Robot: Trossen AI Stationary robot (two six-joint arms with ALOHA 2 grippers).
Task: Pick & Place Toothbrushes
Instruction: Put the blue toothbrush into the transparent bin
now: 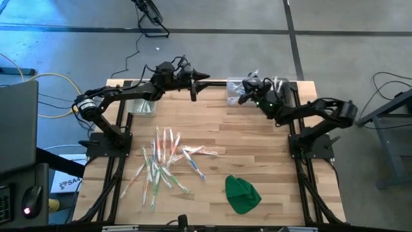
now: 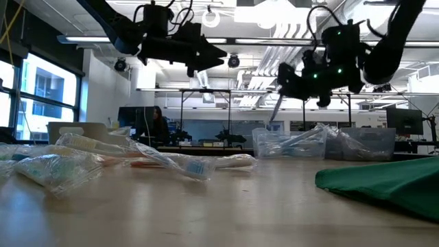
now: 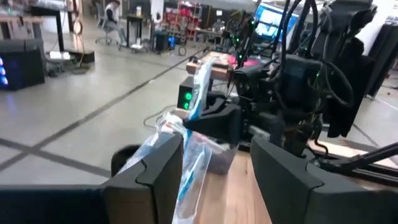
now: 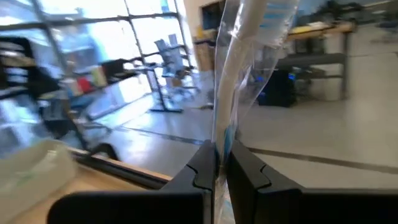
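A pile of wrapped toothbrushes (image 1: 165,161) lies on the wooden table's middle, toward the left; in the low view the pile (image 2: 103,159) is at the near left. My right gripper (image 1: 243,94) hangs level over a clear bin (image 1: 233,98) at the far edge, shut on one wrapped toothbrush (image 4: 239,74) with blue accents. That toothbrush (image 2: 276,106) slants down above the bin (image 2: 295,144). My left gripper (image 3: 214,180) is open and level at the far middle (image 1: 196,87), facing the right gripper with nothing between its fingers. My right gripper pinches the wrapped toothbrush (image 4: 219,134) between its two fingers, which lie across its length and come at it level. The toothbrush stands steeply tilted (image 3: 198,87), lifted clear of the table, with one end hanging below the fingers (image 2: 274,113) over the bin.
A second clear bin (image 1: 141,106) stands at the far left under the left arm. A green cloth lump (image 1: 243,194) lies at the near right; in the low view the cloth (image 2: 384,182) is at the right. The bin under the right gripper holds clear wrappers.
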